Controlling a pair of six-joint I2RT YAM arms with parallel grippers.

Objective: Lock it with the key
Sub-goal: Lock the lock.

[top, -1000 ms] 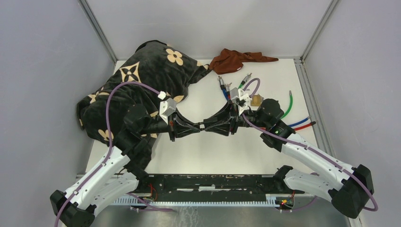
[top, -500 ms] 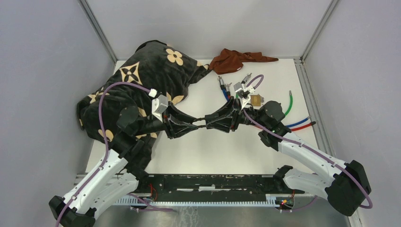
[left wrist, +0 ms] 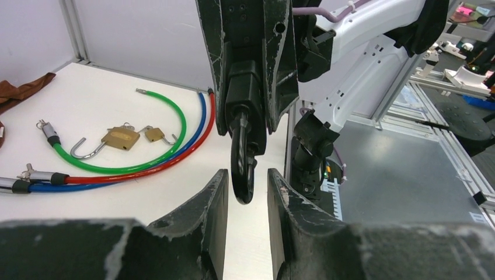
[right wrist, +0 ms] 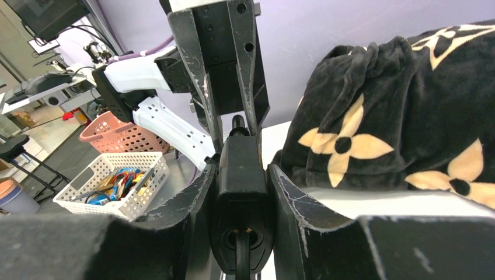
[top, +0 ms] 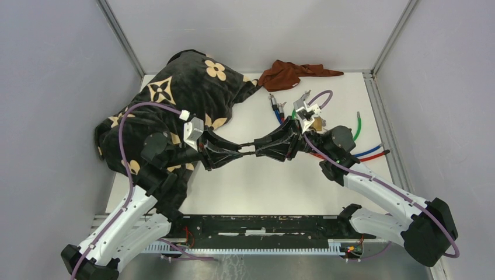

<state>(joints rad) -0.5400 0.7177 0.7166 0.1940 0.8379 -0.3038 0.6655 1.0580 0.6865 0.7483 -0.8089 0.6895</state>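
Observation:
My right gripper (top: 261,150) is shut on a black lock body (right wrist: 241,175) and holds it above the table's middle. A black key (right wrist: 240,259) sits in the lock's keyhole. In the left wrist view the lock (left wrist: 245,93) hangs from the right gripper, with the key's round black head (left wrist: 243,175) below it. My left gripper (left wrist: 245,195) faces the right one, tip to tip (top: 240,153). Its jaws stand on either side of the key head with a small gap on each side, so it is open around the key.
Two brass padlocks (left wrist: 121,139) (left wrist: 154,134) and green (left wrist: 169,105), blue and red cable locks lie at the right back of the table. A black flowered blanket (top: 175,99) covers the left side. A brown cloth (top: 289,74) lies at the back.
The meeting point of the two grippers has moved slightly toward the back of the table. The left arm has drawn a little to the left and the right arm followed.

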